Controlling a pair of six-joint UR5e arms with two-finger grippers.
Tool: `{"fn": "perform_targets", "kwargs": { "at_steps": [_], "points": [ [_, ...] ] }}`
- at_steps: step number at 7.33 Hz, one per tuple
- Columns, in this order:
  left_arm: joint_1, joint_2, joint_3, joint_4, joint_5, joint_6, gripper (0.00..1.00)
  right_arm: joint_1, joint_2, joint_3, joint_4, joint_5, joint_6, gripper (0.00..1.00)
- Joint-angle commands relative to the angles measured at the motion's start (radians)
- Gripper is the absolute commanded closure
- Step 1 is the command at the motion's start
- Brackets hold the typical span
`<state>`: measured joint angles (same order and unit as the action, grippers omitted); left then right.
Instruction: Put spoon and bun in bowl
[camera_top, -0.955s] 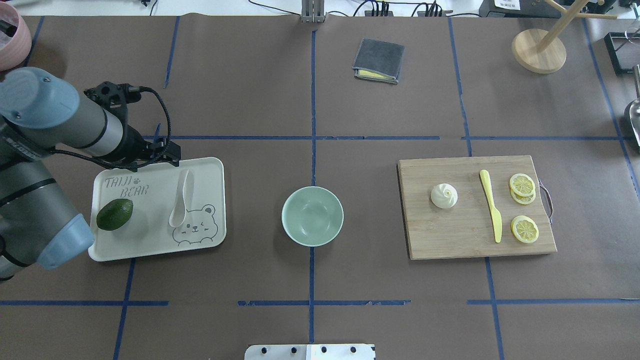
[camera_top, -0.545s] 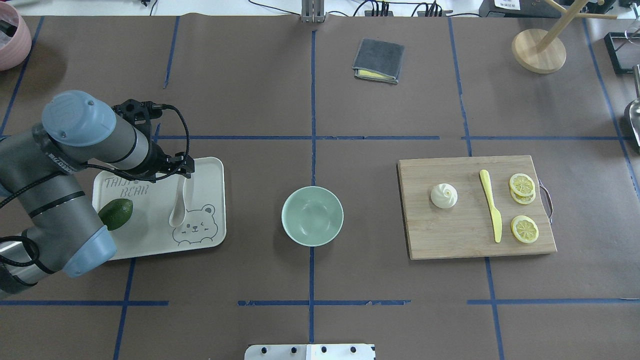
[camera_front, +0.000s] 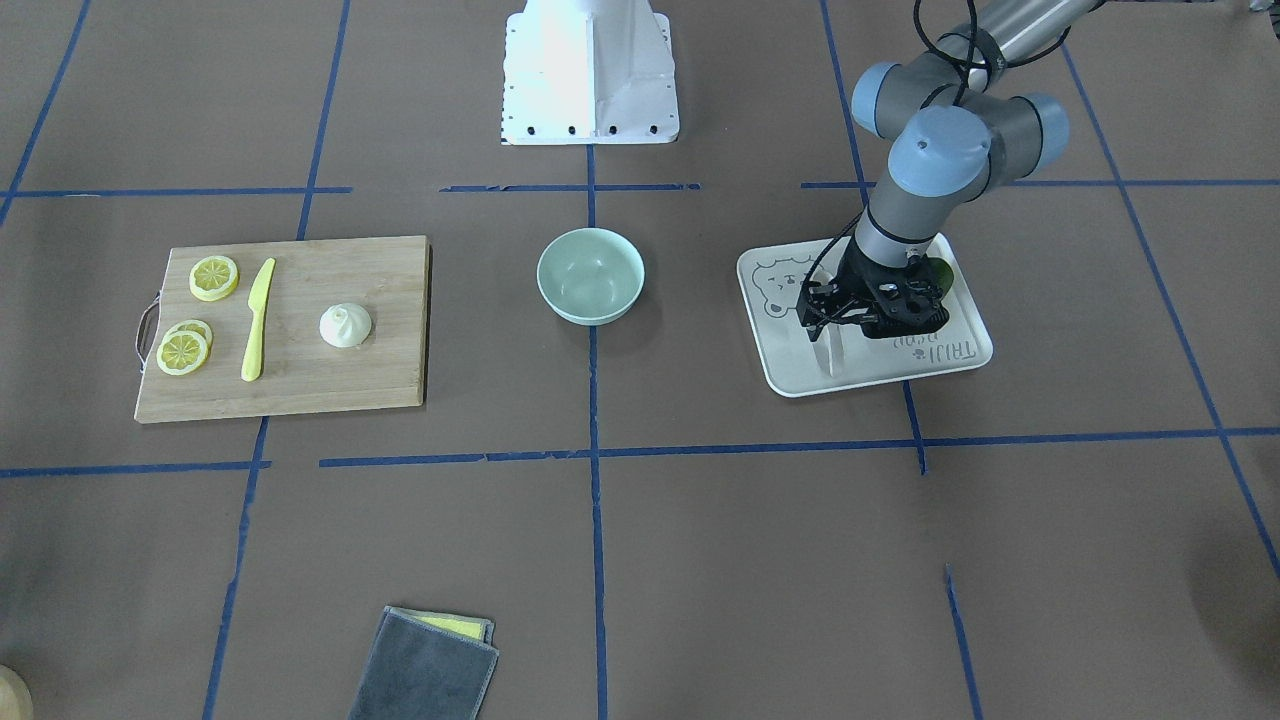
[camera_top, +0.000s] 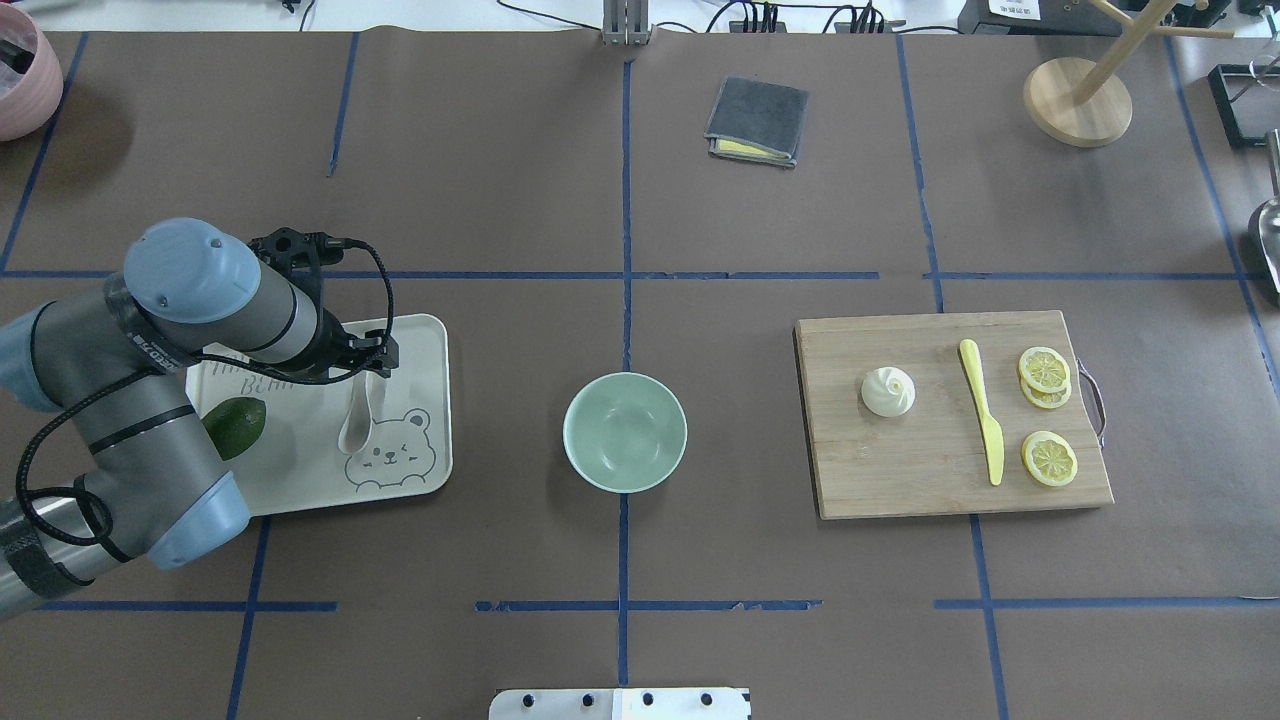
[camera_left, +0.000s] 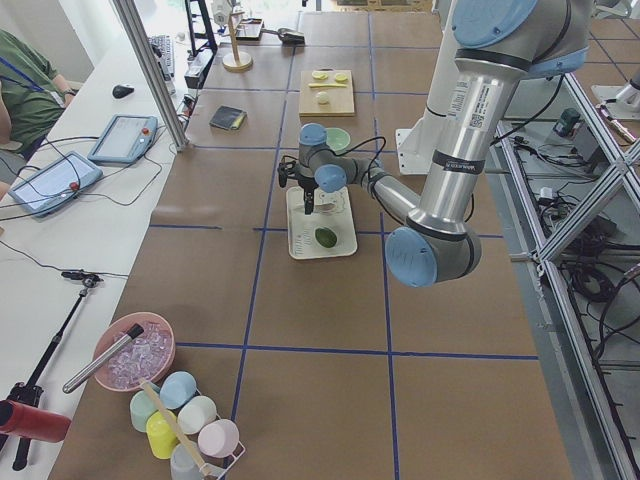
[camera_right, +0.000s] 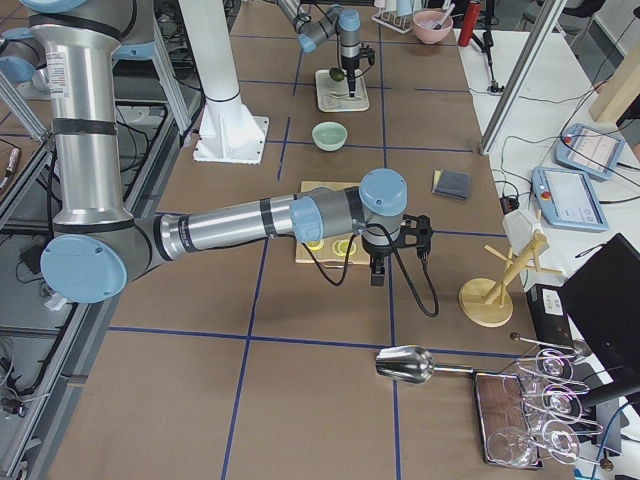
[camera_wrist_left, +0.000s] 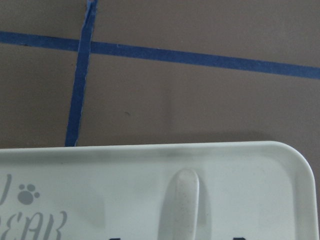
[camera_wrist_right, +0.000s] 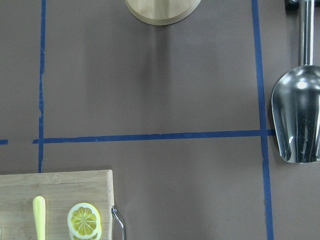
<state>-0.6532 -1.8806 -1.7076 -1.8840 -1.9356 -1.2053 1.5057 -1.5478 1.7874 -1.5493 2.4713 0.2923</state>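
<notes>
Cream spoon (camera_top: 356, 430) on tray (camera_top: 300, 470), left of bowl (camera_top: 625, 432) | left gripper (camera_top: 373, 370) spread, astride spoon handle | bun (camera_top: 888, 391) right of bowl | right gripper (camera_right: 377, 272) far right of bowl, cannot tell grip

Left gripper (camera_top: 377, 360) advanced over tray (camera_top: 438, 400), now above spoon (camera_top: 358, 420) handle.

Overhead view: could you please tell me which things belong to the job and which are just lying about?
Job: spoon, bun, bowl.
Lying about: avocado, bear tray, cutting board, yellow knife, lemon slices, grey cloth, wooden stand.
</notes>
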Motion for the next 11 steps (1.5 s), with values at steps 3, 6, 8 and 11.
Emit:
{"fn": "perform_targets", "kwargs": {
  "at_steps": [3,6,8,11],
  "points": [
    [0.017,0.000,0.011,-0.001,0.003,0.001,0.52,-0.004,0.000,0.003,0.000,0.000,0.001,0.00],
    [0.017,-0.002,0.002,0.000,0.003,-0.003,0.76,-0.005,0.000,0.003,0.000,0.000,0.001,0.00],
    [0.017,0.000,-0.001,-0.001,0.003,-0.023,0.93,-0.010,0.000,0.001,0.000,0.000,0.001,0.00],
    [0.004,0.014,-0.070,0.011,0.004,-0.022,1.00,-0.027,0.000,0.003,0.002,0.000,0.033,0.00]
  ]
}}
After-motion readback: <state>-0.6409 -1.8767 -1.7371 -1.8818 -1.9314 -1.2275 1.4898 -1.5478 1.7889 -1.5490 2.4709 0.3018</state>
